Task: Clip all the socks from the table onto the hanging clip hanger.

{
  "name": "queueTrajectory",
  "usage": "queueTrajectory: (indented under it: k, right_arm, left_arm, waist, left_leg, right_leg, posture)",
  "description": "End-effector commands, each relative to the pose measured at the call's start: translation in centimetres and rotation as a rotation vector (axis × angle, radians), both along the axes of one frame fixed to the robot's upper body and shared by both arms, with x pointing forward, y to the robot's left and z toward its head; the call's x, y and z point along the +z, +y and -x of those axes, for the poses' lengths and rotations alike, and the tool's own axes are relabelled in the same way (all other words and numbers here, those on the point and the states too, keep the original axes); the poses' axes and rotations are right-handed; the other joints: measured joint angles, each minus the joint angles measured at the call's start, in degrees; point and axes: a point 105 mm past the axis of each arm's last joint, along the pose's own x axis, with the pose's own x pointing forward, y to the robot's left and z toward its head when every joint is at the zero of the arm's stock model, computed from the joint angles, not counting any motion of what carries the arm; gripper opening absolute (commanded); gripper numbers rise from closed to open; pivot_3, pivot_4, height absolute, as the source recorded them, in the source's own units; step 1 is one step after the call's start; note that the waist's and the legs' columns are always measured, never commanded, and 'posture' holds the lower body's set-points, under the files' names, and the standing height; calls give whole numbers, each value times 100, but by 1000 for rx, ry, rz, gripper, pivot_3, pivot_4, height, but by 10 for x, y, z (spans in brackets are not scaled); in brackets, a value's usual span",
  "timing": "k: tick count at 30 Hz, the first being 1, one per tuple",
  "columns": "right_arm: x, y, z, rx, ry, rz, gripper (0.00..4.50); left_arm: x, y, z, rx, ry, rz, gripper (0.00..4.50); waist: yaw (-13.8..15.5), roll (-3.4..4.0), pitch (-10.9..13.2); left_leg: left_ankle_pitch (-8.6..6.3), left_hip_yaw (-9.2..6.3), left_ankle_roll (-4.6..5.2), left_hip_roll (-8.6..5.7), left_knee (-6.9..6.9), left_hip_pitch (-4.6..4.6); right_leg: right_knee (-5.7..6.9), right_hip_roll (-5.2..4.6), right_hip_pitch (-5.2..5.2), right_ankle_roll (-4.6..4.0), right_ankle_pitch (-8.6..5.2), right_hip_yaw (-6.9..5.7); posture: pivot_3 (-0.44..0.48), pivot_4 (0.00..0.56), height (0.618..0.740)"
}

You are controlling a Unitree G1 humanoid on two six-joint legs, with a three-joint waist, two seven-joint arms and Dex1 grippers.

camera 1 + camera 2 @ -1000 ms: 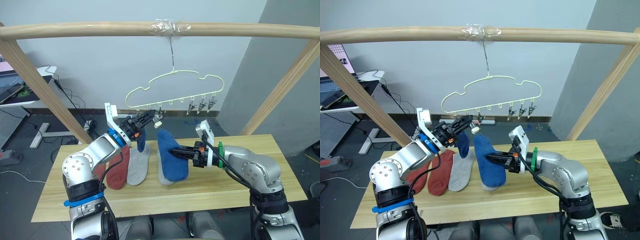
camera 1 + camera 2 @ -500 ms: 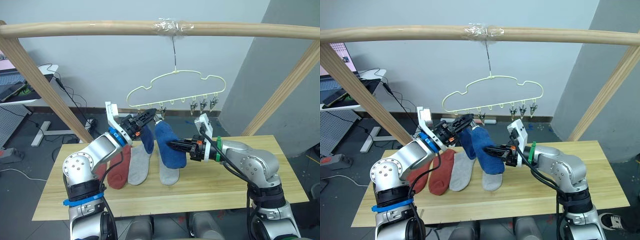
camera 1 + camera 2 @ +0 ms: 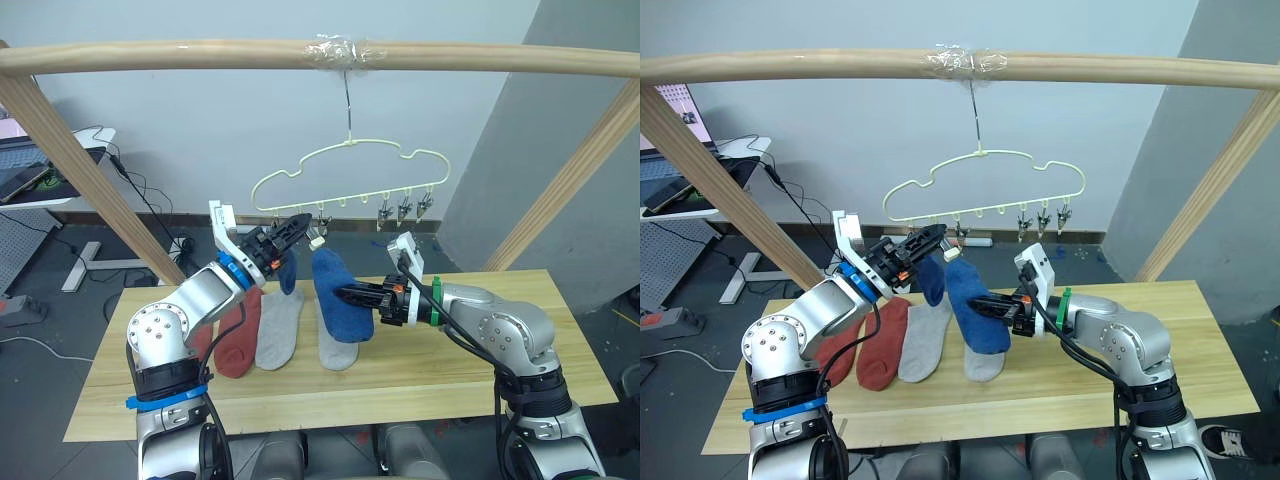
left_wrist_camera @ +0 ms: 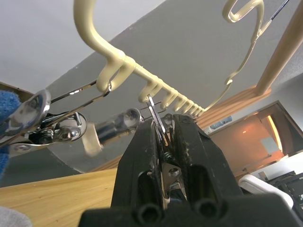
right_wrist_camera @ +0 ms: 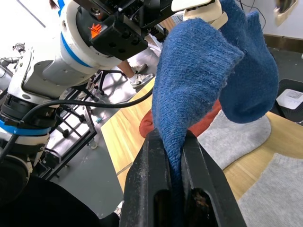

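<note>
The pale-yellow clip hanger (image 3: 350, 178) hangs from the wooden bar. One blue sock (image 3: 287, 274) dangles from a clip near its left end. My left gripper (image 3: 299, 223) is shut on the neighbouring metal clip (image 4: 158, 124), just below the hanger's wire. My right gripper (image 3: 346, 293) is shut on a second blue sock (image 3: 340, 300), held above the table (image 3: 450, 380) just right of the hanging one. On the table lie two rust-red socks (image 3: 238, 335) and two light grey socks (image 3: 279, 322), one grey partly under the held sock.
A thick wooden bar (image 3: 200, 58) on slanted posts (image 3: 80, 170) frames the table. Three free clips (image 3: 405, 209) hang at the hanger's right end. A white desk (image 3: 40, 185) and cables stand at the far left.
My right gripper has kept the blue sock above the table, moving it only slightly. My left gripper stayed on its clip and kept its height.
</note>
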Motion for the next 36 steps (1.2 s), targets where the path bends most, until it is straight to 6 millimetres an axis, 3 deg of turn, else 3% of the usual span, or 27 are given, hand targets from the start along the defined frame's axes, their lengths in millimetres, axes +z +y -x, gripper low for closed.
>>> queueTrajectory:
  k: [1, 12, 23, 32, 36]
  right_arm:
    - [10, 5, -1, 13, -41, -26, 32]
    - [20, 13, -11, -1, -58, -70, 32]
    - [13, 16, -21, -34, -79, -31, 32]
    - [7, 24, -22, -37, -81, -22, 0]
    - [6, 32, -21, -33, -55, -47, 0]
  left_arm:
    - [13, -4, 4, -23, -55, 22, 182]
    - [12, -5, 4, -31, -54, 15, 182]
    - [12, -5, 4, -23, -111, -63, 182]
    - [12, 8, 8, 6, -114, -54, 3100]
    - [5, 22, 23, 6, -116, -196, 4346]
  waist:
    - [0, 0, 0]
    - [4, 0, 0]
    - [10, 0, 0]
    - [11, 0, 0]
    - [-35, 0, 1]
  left_leg:
    - [1, 0, 0, 0, 3, -20]
    - [1, 0, 0, 0, 3, -26]
    - [1, 1, 0, 0, 2, -26]
    - [1, 0, 0, 0, 2, -26]
    - [1, 1, 0, 4, 0, -25]
  right_leg:
    - [5, 0, -22, 1, 2, 1]
    - [5, 0, -28, 0, 2, 1]
    - [4, 1, -28, 0, 2, 1]
    - [4, 0, -28, 0, 2, 1]
    - [6, 2, -30, -1, 2, 2]
  posture:
    - [-64, 125, 740]
    - [-59, 131, 740]
    - [-53, 140, 740]
    - [-42, 132, 740]
    - [-44, 133, 740]
